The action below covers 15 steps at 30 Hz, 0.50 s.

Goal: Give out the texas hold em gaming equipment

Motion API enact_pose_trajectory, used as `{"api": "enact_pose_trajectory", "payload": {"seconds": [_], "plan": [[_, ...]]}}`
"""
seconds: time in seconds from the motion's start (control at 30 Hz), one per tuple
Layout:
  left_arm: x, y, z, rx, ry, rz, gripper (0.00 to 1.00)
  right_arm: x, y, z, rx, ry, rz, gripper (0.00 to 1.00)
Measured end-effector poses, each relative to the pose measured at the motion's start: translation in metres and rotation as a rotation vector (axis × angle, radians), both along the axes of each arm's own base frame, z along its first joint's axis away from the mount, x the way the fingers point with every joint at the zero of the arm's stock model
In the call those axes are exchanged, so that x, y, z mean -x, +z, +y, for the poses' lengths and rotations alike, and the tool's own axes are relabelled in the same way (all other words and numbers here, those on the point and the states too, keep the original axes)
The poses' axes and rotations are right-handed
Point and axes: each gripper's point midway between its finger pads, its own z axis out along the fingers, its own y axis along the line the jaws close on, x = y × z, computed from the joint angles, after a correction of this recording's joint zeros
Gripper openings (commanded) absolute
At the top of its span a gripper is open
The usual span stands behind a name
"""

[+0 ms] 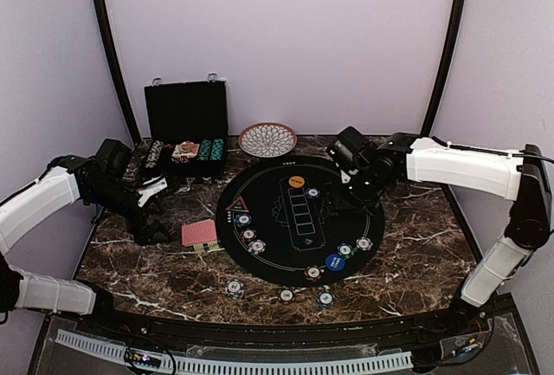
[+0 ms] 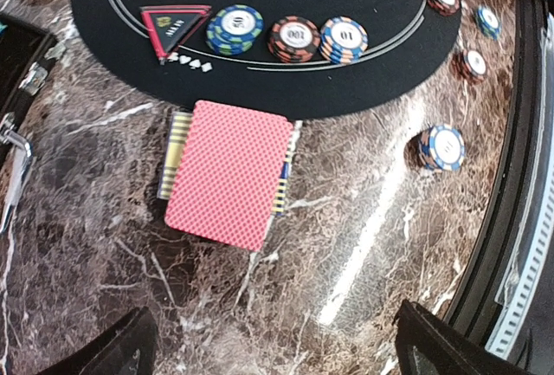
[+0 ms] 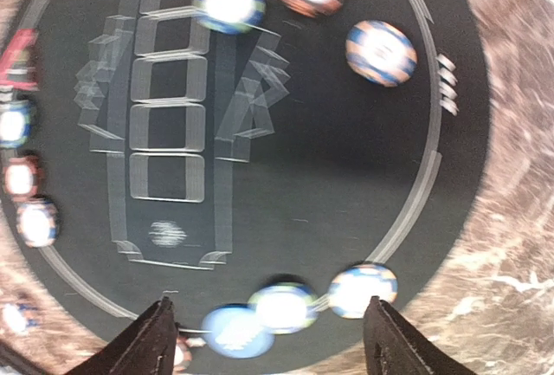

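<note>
We hold the left gripper (image 2: 277, 349) spread wide above the red-backed cards (image 2: 229, 171). They lie stacked on the marble table (image 2: 104, 245) just left of the black mat (image 1: 281, 258), and we judge the gripper is lined up to take them for dealing. The right gripper (image 3: 270, 340) hangs over the mat's far right, jaws apart, pinching nothing. Poker chips (image 2: 295, 38) ring the mat, seemingly one set per seat. The right wrist view is blurred, so its chip values are unreadable. Striped edges poke from under the cards, and we cannot identify them.
</note>
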Motion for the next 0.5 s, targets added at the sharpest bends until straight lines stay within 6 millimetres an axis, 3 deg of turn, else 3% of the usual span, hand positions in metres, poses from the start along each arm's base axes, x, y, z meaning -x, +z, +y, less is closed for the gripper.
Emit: {"api": "enact_pose_trajectory", "payload": {"seconds": [0.23,0.5], "plan": [[-0.002,-0.021,-0.007,-0.058,-0.121,-0.038,0.99,0.005,0.026,0.054,-0.110,0.064,-0.042,0.83],[-0.022,-0.049,-0.012,-0.110,-0.194,-0.056,0.99,0.016,0.026,0.083,-0.179,0.071,-0.040,0.93]]}}
